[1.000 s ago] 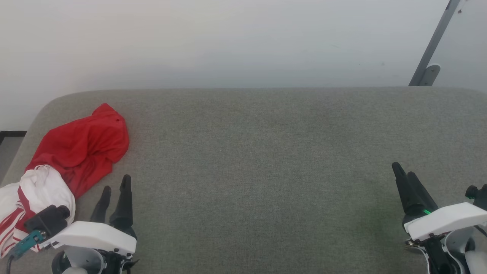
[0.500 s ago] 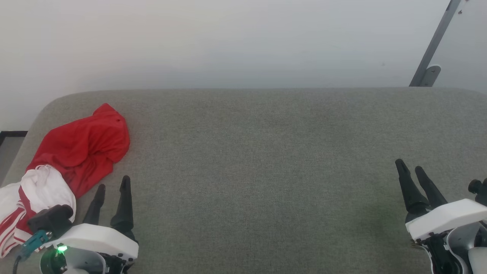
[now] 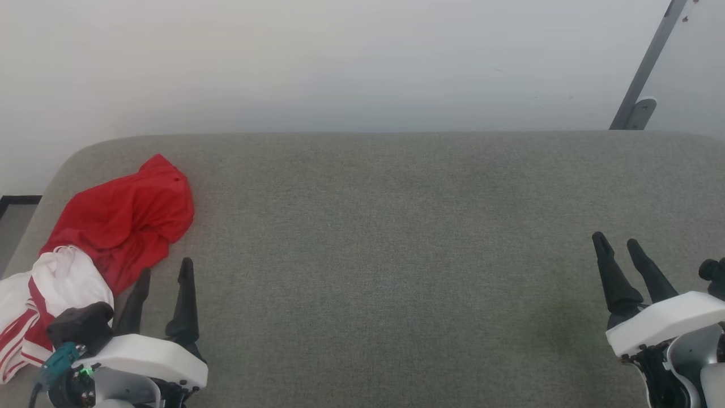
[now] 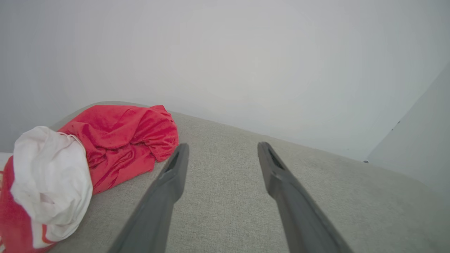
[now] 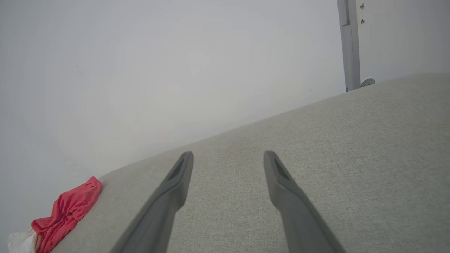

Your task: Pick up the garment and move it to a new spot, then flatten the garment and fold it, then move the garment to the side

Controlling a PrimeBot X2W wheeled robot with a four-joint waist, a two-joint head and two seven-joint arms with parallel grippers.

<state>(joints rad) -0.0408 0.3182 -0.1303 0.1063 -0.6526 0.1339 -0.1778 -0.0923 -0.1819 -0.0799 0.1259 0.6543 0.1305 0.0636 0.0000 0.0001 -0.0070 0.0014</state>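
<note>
The garment (image 3: 122, 224) lies crumpled at the left end of the grey cushioned surface (image 3: 396, 238), red on top with a white, red-striped part toward the near-left corner. In the left wrist view the garment (image 4: 116, 140) sits just left of my left fingertip. My left gripper (image 3: 164, 269) is open, right beside the garment's near edge, holding nothing. At the lower right my right gripper (image 3: 617, 242) is open and empty, far from the garment. The right wrist view has the garment (image 5: 66, 211) small at the far left.
A pale wall rises behind the cushioned surface. A grey slanted metal bar (image 3: 645, 68) with a foot bracket stands at the back right. The surface's rounded left corner drops to a dark floor edge (image 3: 17, 199).
Both grippers' fingers have stayed wide apart. The left one has shifted slightly toward the garment; the right one has moved slightly right and up.
</note>
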